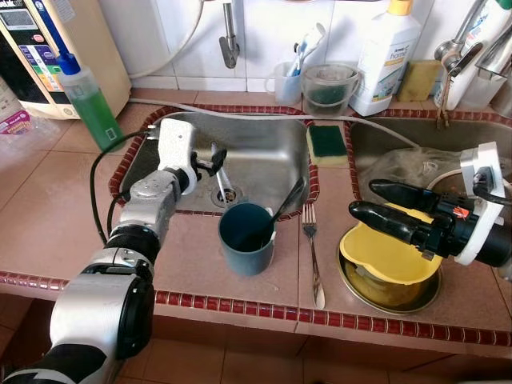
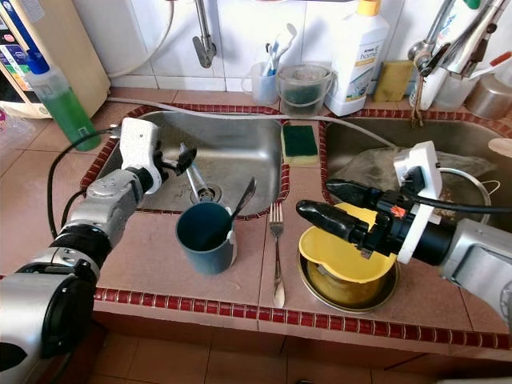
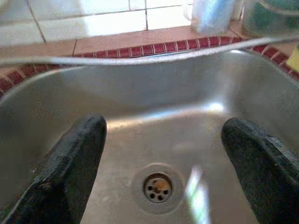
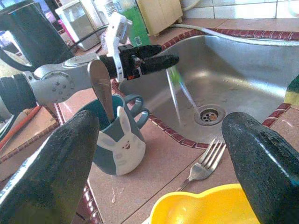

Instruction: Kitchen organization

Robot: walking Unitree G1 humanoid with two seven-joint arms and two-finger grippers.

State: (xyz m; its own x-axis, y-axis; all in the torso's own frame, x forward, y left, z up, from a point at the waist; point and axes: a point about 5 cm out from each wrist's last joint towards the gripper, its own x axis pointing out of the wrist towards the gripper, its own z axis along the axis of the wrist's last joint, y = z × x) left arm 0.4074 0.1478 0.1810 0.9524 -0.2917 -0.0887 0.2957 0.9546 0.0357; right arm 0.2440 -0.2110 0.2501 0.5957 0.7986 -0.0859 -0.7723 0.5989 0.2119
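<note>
Now better to lower right gripper (image 1: 362, 200), fingers spread wide, over thin steel fork (image 1: 312, 254) beside dark teal mug (image 1: 246, 238); left gripper (image 1: 214, 160), also spread, above steel sink (image 1: 264, 152).

Home kitchen, tiled counter (image 1: 48, 200), steel sink (image 1: 256, 152), dish soap (image 1: 88, 100), sponge (image 1: 326, 142)

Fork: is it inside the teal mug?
No. The fork lies flat on the tiled counter beside the teal mug, which holds a spoon.
</note>
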